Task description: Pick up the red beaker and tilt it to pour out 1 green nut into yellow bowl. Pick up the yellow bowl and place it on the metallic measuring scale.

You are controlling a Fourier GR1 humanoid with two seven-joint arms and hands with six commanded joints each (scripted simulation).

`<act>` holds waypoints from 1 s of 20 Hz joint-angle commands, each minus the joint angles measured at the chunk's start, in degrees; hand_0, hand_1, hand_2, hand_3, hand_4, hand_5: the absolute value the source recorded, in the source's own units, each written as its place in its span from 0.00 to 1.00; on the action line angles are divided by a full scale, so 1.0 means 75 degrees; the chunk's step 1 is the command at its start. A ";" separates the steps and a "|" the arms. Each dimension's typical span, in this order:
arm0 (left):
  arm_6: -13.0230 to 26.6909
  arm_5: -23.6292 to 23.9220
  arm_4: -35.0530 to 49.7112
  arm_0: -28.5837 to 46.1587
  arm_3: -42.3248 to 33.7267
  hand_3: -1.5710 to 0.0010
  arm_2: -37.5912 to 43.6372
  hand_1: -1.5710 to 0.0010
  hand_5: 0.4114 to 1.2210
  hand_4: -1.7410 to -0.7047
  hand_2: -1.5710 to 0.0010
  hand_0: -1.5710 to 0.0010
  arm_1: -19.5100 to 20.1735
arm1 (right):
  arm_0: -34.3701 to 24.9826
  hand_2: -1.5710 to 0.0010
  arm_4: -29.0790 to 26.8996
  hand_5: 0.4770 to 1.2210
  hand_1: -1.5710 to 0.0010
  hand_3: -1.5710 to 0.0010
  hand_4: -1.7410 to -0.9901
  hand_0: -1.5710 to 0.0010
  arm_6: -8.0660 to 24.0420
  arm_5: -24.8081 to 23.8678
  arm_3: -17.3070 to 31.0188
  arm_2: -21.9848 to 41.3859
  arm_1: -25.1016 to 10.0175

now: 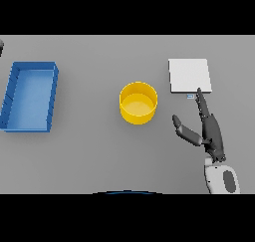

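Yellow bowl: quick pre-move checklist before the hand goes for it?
1. Yellow bowl upright, open side up, standing alone on the grey table: ok.
2. Green nut in the bowl: cannot tell, the inside shows only yellow.
3. Scale top bare, ready to receive the bowl: ok.
4. Right hand empty, fingers straight, thumb spread: ok. It lies to the right of the bowl, fingertips by the scale's near edge, apart from the bowl.
5. Red beaker in sight: not ok, none shows in the head view.
6. Blue tray far on the left, out of the path from bowl to scale: ok.
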 commanded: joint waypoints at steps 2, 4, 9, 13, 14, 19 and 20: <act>0.0756 0.0467 0.0485 0.0871 -0.0978 0.07 0.0121 0.00 1.00 0.00 0.00 0.00 0.0292 | -0.0001 1.00 0.0080 0.21 1.00 1.00 0.71 1.00 -0.0033 0.0022 -0.0089 0.0062 -0.0051; 0.1335 0.0983 0.0861 0.1848 -0.2015 0.08 0.0090 0.00 1.00 0.00 0.00 0.00 0.0522 | 0.0089 1.00 0.0139 0.23 1.00 1.00 0.71 1.00 -0.0060 0.0028 -0.0207 0.0079 -0.0122; 0.2180 0.2060 0.1402 0.3562 -0.3903 0.08 -0.0119 0.00 1.00 0.00 0.00 0.00 0.0940 | 0.0068 1.00 0.0160 0.25 1.00 1.00 0.70 1.00 0.0018 0.0054 -0.0141 0.0124 -0.0093; 0.2487 0.2598 0.1655 0.4203 -0.4475 0.04 -0.0316 0.00 1.00 0.00 0.00 0.00 0.1028 | 0.0101 1.00 0.0114 0.25 1.00 1.00 0.70 1.00 -0.0035 0.0084 -0.0194 0.0113 -0.0114; 0.2562 0.2684 0.1670 0.4256 -0.4464 0.03 -0.0396 0.00 0.97 0.00 0.00 0.00 0.1005 | 0.0194 1.00 0.0128 0.26 1.00 1.00 0.70 1.00 -0.0094 0.0093 -0.0258 0.0137 -0.0120; 0.2668 0.2762 0.1925 0.4460 -0.4540 0.01 -0.0926 0.00 0.61 0.07 0.00 0.00 0.1165 | 0.0187 1.00 0.0264 0.26 1.00 1.00 0.72 1.00 -0.0086 -0.0007 -0.0266 0.0201 -0.0065; 0.2675 0.2550 0.2087 0.4458 -0.4581 0.04 -0.1043 0.00 0.56 0.20 0.00 0.00 0.1261 | 0.0190 1.00 0.0217 0.25 1.00 1.00 0.72 1.00 -0.0080 -0.0015 -0.0254 0.0159 -0.0066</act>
